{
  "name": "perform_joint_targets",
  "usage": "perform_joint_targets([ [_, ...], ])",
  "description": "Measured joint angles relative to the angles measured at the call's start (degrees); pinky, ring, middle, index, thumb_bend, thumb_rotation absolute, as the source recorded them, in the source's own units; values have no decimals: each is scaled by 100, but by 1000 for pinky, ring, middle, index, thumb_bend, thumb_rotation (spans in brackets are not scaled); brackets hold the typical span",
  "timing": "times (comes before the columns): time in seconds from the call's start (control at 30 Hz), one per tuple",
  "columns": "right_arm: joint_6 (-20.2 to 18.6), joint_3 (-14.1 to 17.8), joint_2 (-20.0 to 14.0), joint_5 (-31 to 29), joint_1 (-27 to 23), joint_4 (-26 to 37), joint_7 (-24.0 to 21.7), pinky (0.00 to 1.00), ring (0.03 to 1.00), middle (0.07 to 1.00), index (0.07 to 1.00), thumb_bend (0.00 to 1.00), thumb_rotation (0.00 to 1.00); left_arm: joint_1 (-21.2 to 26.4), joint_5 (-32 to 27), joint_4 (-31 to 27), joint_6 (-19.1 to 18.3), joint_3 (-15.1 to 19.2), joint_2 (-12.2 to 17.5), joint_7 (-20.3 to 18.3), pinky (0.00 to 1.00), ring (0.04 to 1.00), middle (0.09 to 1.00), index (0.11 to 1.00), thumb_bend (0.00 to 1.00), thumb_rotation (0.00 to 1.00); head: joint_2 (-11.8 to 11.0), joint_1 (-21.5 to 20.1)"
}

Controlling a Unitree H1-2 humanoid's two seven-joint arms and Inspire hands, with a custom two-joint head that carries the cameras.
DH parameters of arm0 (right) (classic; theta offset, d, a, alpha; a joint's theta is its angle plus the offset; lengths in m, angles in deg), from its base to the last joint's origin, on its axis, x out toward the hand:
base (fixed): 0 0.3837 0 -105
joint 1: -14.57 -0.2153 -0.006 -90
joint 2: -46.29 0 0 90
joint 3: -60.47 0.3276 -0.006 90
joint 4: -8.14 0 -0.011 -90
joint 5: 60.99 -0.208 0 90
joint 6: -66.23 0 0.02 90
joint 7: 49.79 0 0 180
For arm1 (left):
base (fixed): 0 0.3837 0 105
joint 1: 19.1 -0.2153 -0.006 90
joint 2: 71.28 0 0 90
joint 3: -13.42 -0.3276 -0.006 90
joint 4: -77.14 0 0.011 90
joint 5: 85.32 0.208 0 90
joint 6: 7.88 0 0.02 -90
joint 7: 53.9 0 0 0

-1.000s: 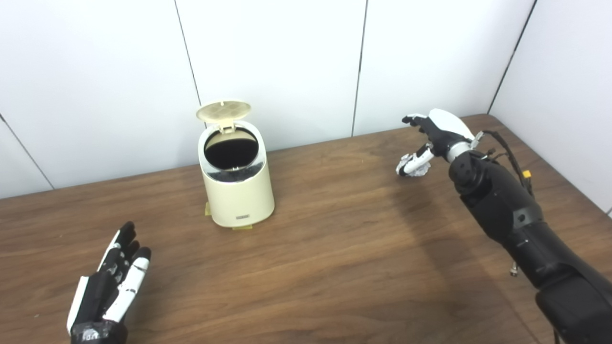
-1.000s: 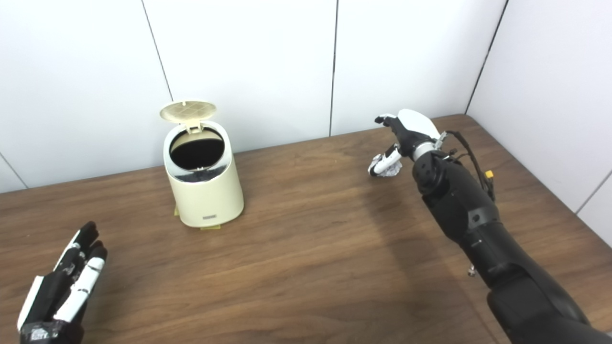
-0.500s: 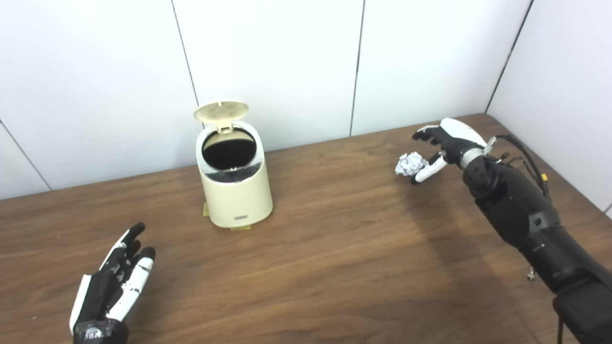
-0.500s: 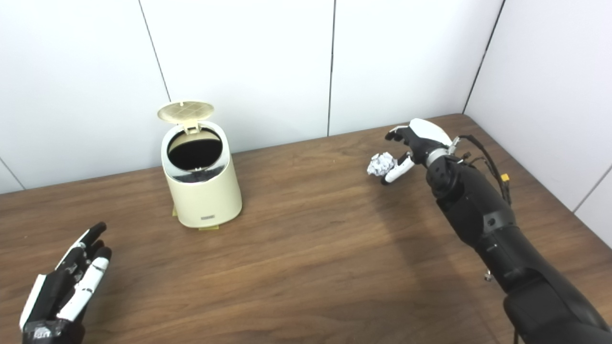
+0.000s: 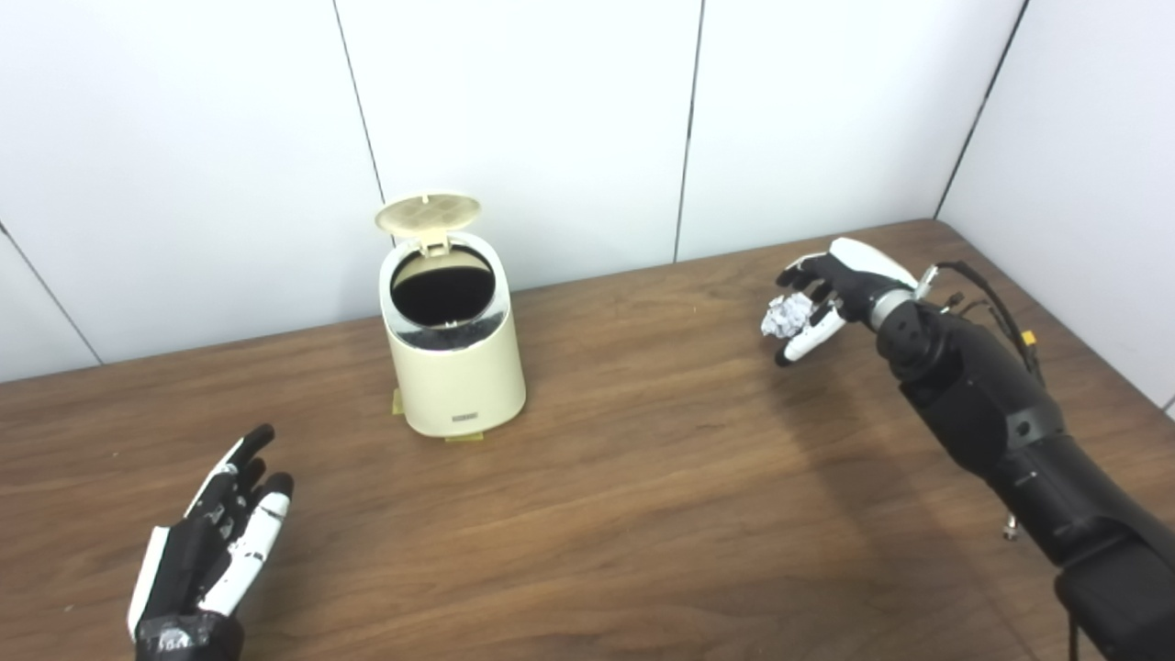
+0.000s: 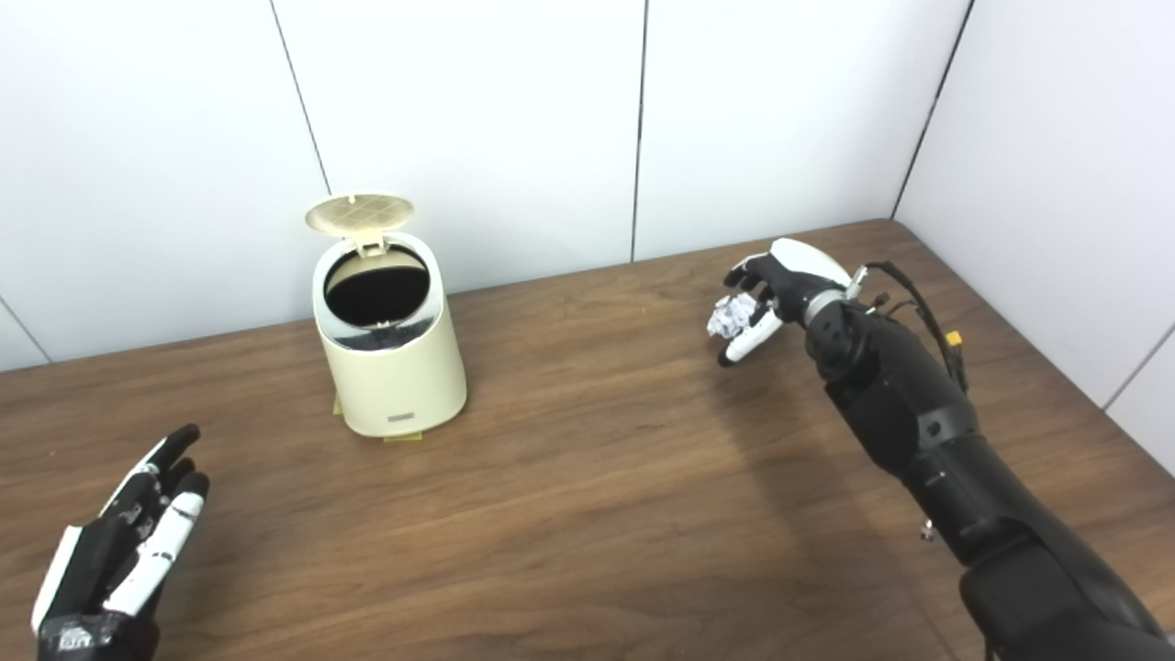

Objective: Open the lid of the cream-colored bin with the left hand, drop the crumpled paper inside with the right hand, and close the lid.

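I've got the cream-colored bin (image 5: 453,353) as my ref pt: smooth plastic, rounded body w/ a slightly tapered top, standing upright on the wood-grain table (image 5: 643,514) near the white panelled wall (image 5: 532,119). Its lid (image 5: 428,211) is a flat round disc w/ a grid pattern on the underside, hinged at the back & tipped up, so the dark round opening is exposed. Small yellowish tabs peek out under the bin's base.

Well to the right of the bin, approx level w/ its rim, my right hand (image 5: 831,294) is closing around the crumpled paper (image 5: 783,318), a small white wrinkled ball; black fingers arch over it, white thumb (image 5: 806,338) sits beneath. It's not grasped yet.

Left hand (image 5: 213,543) sits well in front & left of the bin, fingers straight & slightly spread, holding nothing, touching nothing.
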Motion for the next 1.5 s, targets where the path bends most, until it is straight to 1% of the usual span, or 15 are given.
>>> perform_joint_targets([
  [0.07,9,-1,8,-15,1,1,0,662,740,794,755,853,136,-1,-45,-3,0,11,-22,0,1000,1000,1000,918,394,395,9,-18],
  [0.13,9,2,5,-17,0,2,1,631,696,761,736,837,110,-6,-48,-6,0,14,-23,5,1000,1000,1000,920,386,404,26,-26],
  [0.23,7,8,4,-20,0,4,4,594,637,686,678,808,28,-7,-61,-15,-1,24,-23,11,1000,1000,1000,923,383,426,53,-26],
  [0.27,7,14,4,-20,0,9,14,517,543,564,580,641,11,-8,-71,-15,-1,26,-24,12,1000,1000,1000,923,383,441,61,-26],
  [0.3,7,22,5,-20,2,18,31,456,465,524,540,568,4,-8,-81,-15,-1,29,-27,12,1000,1000,1000,926,376,459,70,-26],
  [0.37,6,52,9,-16,13,48,138,383,408,504,526,523,0,-8,-113,-24,-1,43,-43,14,1000,1000,1000,937,364,508,88,-35],
  [0.43,-26,79,25,-2,13,49,265,362,398,504,528,517,0,-8,-211,-43,-2,61,-70,15,1000,1000,1000,942,365,539,105,-35],
  [0.63,-160,74,49,-2,16,63,253,352,392,504,529,513,0,-8,-245,-111,-4,41,-90,13,1000,1000,1000,958,392,711,141,-9],
  [0.83,-144,72,47,-18,17,-1,269,352,385,504,537,511,0,-5,-284,-111,-4,48,-80,2,1000,1000,1000,984,402,811,123,17],
  [0.93,-107,72,47,-18,23,-11,338,358,389,506,528,513,0,7,-341,-110,-3,69,-78,-3,1000,1000,1000,975,431,830,123,44],
  [1.07,151,44,43,8,75,30,506,370,389,498,530,514,0,24,-417,-110,-1,99,-79,-1,1000,1000,1000,966,442,827,114,158],
  [1.13,192,3,40,108,153,236,567,389,388,505,523,514,0,24,-417,-109,2,89,-79,0,1000,1000,1000,965,427,840,114,220],
  [1.3,563,-6,50,323,277,1511,763,382,379,504,522,498,0,20,-397,-90,156,2,-72,-5,1000,1000,1000,970,398,883,97,387],
  [1.37,747,94,154,341,259,2006,938,331,385,506,524,495,0,9,-289,-77,158,-70,-49,-10,1000,1000,1000,951,388,835,88,518],
  [1.5,732,181,497,451,200,2591,985,307,387,513,527,493,0,-4,-235,-58,139,-111,-23,-11,1000,1000,1000,944,414,742,88,773],
])
